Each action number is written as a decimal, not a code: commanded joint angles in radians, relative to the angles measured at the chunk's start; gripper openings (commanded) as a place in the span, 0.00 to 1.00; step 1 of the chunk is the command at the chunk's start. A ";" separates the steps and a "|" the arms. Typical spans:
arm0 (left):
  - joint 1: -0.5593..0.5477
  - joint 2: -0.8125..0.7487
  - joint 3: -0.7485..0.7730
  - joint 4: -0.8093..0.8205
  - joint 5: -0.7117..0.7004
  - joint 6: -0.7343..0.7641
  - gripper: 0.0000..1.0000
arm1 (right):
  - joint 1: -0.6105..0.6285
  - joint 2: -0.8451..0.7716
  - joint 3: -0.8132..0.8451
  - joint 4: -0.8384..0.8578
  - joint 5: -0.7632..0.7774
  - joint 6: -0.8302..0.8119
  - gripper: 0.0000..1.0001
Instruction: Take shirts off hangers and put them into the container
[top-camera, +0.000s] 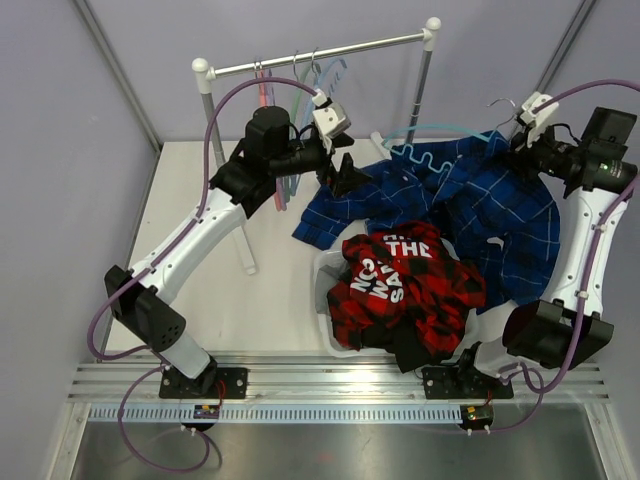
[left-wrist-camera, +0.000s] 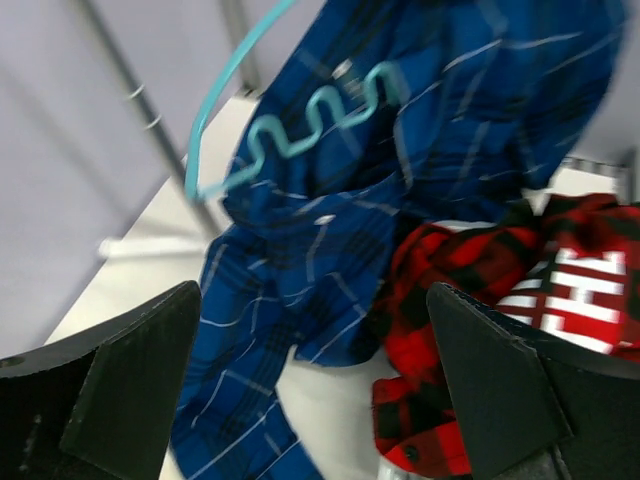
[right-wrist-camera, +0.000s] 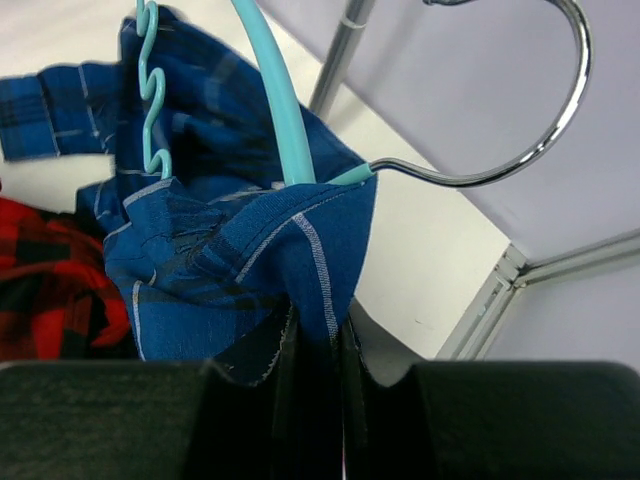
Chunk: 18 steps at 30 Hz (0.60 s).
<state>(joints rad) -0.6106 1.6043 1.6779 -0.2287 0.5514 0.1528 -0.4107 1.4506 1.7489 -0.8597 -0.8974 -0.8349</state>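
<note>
Above the far right of the table (top-camera: 250, 300), the blue plaid shirt (top-camera: 470, 190) hangs bunched on a teal hanger (right-wrist-camera: 275, 90), one sleeve trailing left. The right gripper (right-wrist-camera: 320, 335) is clenched on the shirt's fabric just below the hanger's metal hook. The left gripper (left-wrist-camera: 313, 330), jaws spread wide and grasping nothing, hovers beside the trailing sleeve. In front of it, a red-and-black plaid shirt (top-camera: 410, 280) fills the white container (top-camera: 328, 295).

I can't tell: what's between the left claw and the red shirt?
The blue plaid shirt, spread between left gripper and red shirt; the top view shows it.
</note>
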 joint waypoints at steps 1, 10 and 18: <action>-0.003 -0.017 0.052 0.052 0.186 -0.022 0.99 | 0.029 -0.002 0.063 -0.122 -0.064 -0.272 0.00; -0.051 0.038 0.100 -0.043 0.174 0.139 0.99 | 0.235 -0.067 -0.031 -0.412 -0.031 -0.794 0.00; -0.080 0.149 0.229 -0.204 0.320 0.159 0.92 | 0.340 -0.075 -0.025 -0.381 -0.028 -0.765 0.00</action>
<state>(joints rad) -0.6933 1.7283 1.8553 -0.3756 0.7715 0.2962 -0.0818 1.4158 1.7100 -1.2697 -0.9031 -1.5642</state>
